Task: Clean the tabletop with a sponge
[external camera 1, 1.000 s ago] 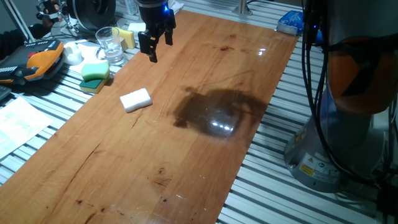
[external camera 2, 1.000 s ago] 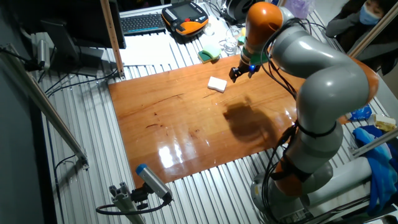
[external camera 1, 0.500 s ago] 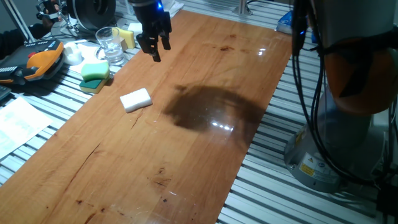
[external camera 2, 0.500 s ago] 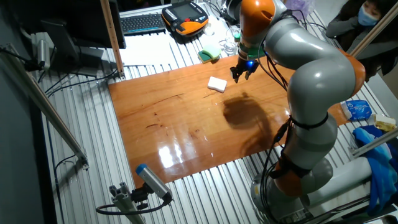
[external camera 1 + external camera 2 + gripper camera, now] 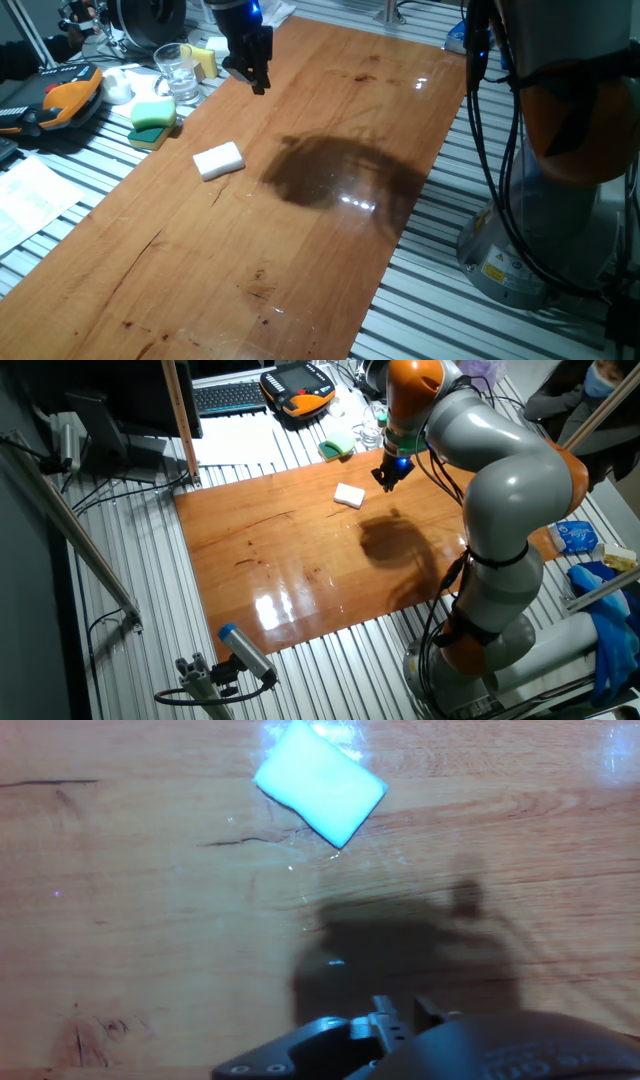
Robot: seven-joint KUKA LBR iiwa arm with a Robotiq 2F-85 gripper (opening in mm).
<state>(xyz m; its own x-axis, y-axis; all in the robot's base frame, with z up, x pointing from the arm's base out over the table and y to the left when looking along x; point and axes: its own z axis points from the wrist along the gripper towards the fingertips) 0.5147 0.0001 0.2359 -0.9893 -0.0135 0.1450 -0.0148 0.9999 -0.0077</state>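
My end effector (image 5: 255, 75) hangs above the far-left edge of the tabletop (image 5: 330, 250), holding nothing; its fingers are nearly closed and still closing. The white sponge (image 5: 218, 160) lies flat on the board, apart from me, at about 7 o'clock from the end effector in the one fixed view and about 11 o'clock in the hand view (image 5: 320, 783), long axis tilted diagonally. Sponge is a soft-looking plain rectangular block; the bench board is glossy reddish-brown wood with dark grain streaks and glare patches.
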